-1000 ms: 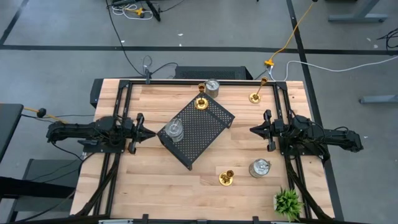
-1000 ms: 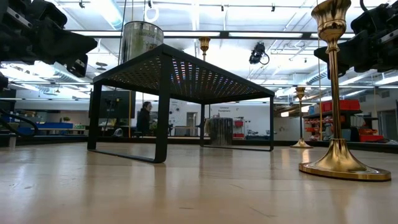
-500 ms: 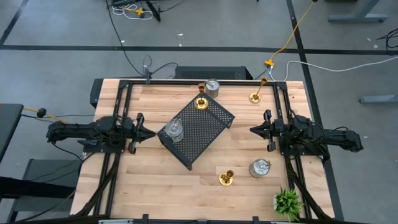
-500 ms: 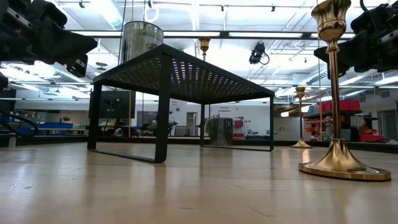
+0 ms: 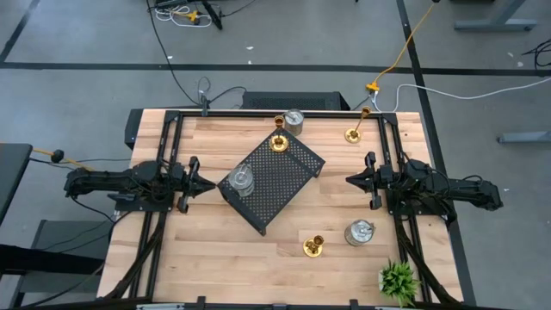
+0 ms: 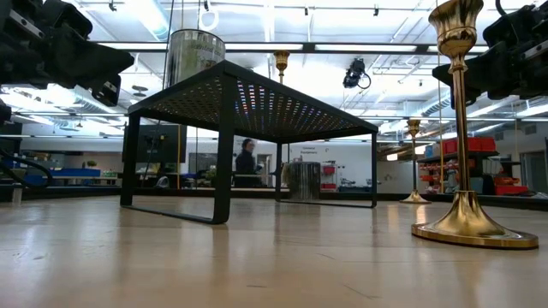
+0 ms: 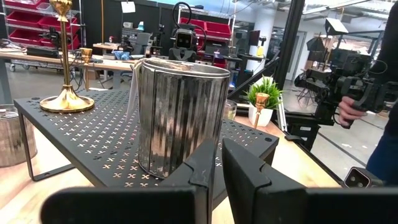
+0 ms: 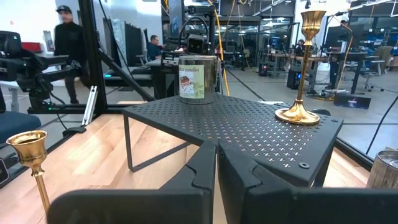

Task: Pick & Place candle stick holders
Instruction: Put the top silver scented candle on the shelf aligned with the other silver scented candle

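Note:
Three gold candle stick holders and three silver candle tins stand upright on their bases. One silver tin [image 5: 241, 181] and one gold holder [image 5: 280, 142] stand on the black perforated tray [image 5: 284, 185]. Another silver tin [image 5: 294, 119] and a gold holder [image 5: 354, 134] stand on the table by its far edge. A gold holder [image 5: 313, 247] and a silver tin [image 5: 359, 232] stand toward the near right. My left gripper [image 5: 205, 182] is shut and level, left of the tray. My right gripper [image 5: 349, 180] is shut and level, right of it. Neither touches anything.
A small green plant [image 5: 399, 280] stands at the table's near right corner. The tray stands on thin legs, turned at an angle in the table's middle. Bare wood shows at the near left [image 5: 215, 258]. A person [image 6: 247, 162] is in the room beyond the table.
Both arms and all the holders have kept still. A person in the room behind the table has walked across the background.

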`<state>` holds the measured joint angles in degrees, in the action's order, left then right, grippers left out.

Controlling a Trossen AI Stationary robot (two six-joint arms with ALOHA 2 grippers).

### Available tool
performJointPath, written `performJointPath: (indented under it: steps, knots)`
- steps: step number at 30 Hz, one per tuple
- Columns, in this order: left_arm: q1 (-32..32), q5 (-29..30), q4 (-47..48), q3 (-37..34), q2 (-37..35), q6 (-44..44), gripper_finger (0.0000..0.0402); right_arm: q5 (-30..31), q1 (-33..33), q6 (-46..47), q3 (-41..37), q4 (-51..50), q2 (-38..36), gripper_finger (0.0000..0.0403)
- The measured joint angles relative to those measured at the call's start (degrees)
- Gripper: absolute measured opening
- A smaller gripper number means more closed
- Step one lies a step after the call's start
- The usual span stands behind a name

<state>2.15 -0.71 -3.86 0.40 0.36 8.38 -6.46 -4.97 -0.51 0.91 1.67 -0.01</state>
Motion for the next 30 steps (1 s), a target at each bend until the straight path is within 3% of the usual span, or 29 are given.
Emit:
performJointPath:
  steps: [14, 30]
  knots:
    - [0.0, 0.0, 0.0, 0.0, 0.0, 0.0, 0.0039, 1.7, 0.0, 3.1, 0.1, 4.9, 0.0, 0.0022]
    - [0.0, 0.0, 0.0, 0.0, 0.0, 0.0, 0.0039, 5.1, -0.1, 6.3, 11.1, 3.1, 5.3, 0.0003]
